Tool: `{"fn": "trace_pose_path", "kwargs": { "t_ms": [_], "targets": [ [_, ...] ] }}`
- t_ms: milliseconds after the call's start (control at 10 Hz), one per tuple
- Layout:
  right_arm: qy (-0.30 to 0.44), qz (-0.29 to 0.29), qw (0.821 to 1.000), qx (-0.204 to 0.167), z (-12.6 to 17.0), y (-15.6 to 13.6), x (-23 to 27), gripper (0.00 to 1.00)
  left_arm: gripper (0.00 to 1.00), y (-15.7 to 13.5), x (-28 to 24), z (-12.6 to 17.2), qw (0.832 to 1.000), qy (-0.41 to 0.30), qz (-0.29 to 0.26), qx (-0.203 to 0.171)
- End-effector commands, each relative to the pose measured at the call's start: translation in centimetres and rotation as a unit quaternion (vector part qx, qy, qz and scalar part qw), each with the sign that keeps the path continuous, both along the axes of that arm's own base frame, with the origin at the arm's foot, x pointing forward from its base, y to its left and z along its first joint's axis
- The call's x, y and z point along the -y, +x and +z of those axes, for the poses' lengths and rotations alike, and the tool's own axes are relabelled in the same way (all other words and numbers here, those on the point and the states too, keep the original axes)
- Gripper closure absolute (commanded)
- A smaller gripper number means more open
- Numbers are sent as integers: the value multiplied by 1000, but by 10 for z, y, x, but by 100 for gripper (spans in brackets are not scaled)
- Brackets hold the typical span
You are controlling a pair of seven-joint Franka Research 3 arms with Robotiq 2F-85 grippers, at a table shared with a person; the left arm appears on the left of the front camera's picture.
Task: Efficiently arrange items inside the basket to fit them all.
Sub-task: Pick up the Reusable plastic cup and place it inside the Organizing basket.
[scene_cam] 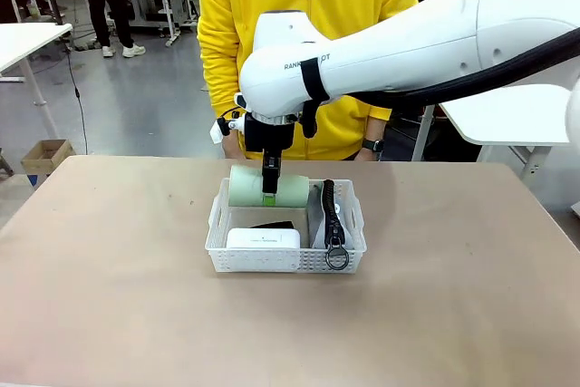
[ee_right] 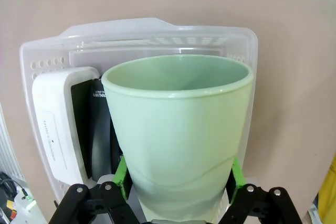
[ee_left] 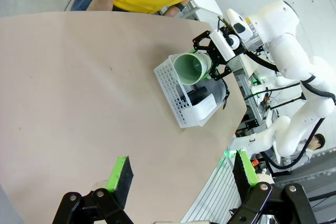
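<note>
- right pincer clamped on pale green cup, held sideways over far end of white basket
- white box near-left inside, zip pouch along right side
- left pincer wide, nothing held, above bare tabletop

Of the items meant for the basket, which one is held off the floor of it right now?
The pale green cup, lying sideways in the right gripper above the basket. The white box, dark flat object and grey zip pouch sit inside.

The right tool grips the green cup sideways above the white basket.
</note>
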State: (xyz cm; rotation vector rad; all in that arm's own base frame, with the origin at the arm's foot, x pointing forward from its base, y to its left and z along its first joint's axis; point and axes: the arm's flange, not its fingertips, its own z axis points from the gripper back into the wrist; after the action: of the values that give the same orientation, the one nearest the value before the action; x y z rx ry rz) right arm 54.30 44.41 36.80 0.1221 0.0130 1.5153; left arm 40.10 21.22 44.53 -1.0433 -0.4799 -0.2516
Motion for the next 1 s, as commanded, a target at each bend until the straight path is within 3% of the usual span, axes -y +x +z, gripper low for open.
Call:
{"fn": "trace_pose_path", "kwargs": {
  "t_ms": [0,400,500,600,900],
  "targets": [
    [-25,9,1000,1,-3,9,-14,15,0,-3,0,2,1000,2,-4,-2],
    [-50,12,998,-19,-10,16,-21,15,0,-3,0,2,1000,2,-4,-2],
    [-51,14,998,-20,-10,16,-21,13,0,-3,0,2,1000,2,-4,-2],
    [-53,14,998,-22,-11,16,-22,0,0,-3,0,2,1000,2,-4,-2],
    [-56,22,998,-25,-11,17,-22,0,0,-3,0,2,1000,2,-4,-2]
  ]
}}
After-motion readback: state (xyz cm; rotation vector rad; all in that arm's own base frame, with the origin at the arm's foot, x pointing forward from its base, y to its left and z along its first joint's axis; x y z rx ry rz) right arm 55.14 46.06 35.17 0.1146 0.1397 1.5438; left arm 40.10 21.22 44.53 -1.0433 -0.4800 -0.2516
